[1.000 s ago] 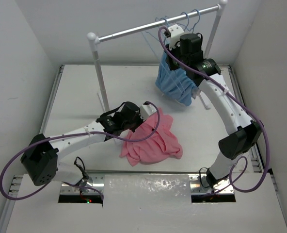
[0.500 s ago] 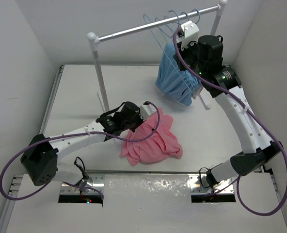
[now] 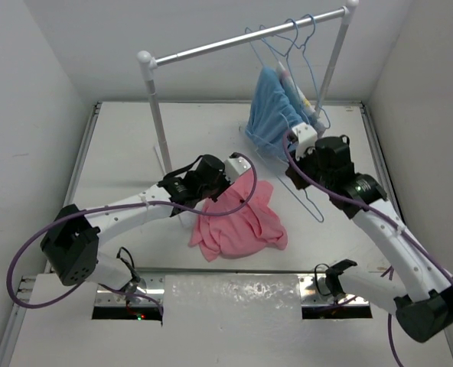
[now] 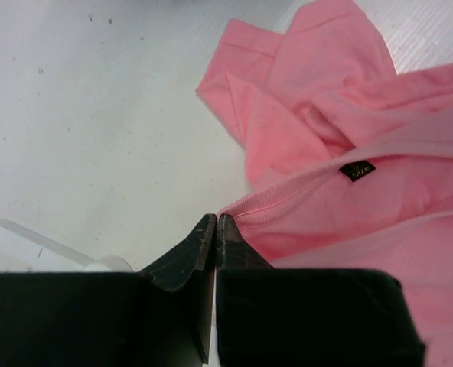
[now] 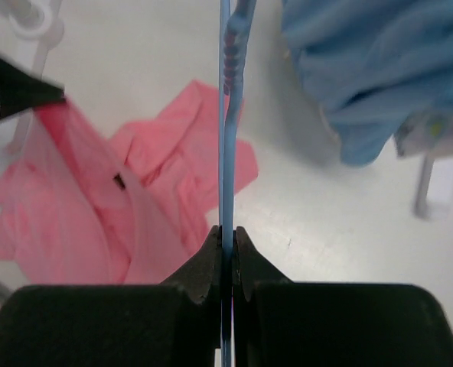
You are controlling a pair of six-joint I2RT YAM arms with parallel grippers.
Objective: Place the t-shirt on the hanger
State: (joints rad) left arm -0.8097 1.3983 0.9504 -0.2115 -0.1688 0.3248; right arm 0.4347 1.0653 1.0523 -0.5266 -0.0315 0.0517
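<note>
The salmon-pink t-shirt (image 3: 238, 223) lies crumpled on the table in front of the arms. My left gripper (image 3: 234, 186) is shut on its collar edge and holds that edge slightly raised; the left wrist view shows the jaws (image 4: 216, 222) closed on the ribbed collar of the t-shirt (image 4: 326, 153). My right gripper (image 3: 291, 173) is shut on a thin light-blue wire hanger (image 3: 311, 201) and holds it low, just right of the t-shirt. In the right wrist view the hanger wire (image 5: 226, 138) runs upright through the closed gripper (image 5: 226, 233), with the t-shirt (image 5: 158, 199) behind it.
A white-and-metal clothes rail (image 3: 242, 43) stands at the back with more blue hangers (image 3: 291, 38) and a light-blue garment (image 3: 271, 115) hanging at its right end. The rail's left post (image 3: 156, 115) stands beside my left arm. White walls enclose the table.
My right arm has come down from the rail with a hanger and now holds it low beside the t-shirt. My left gripper has stayed shut on the collar, shifting slightly.
</note>
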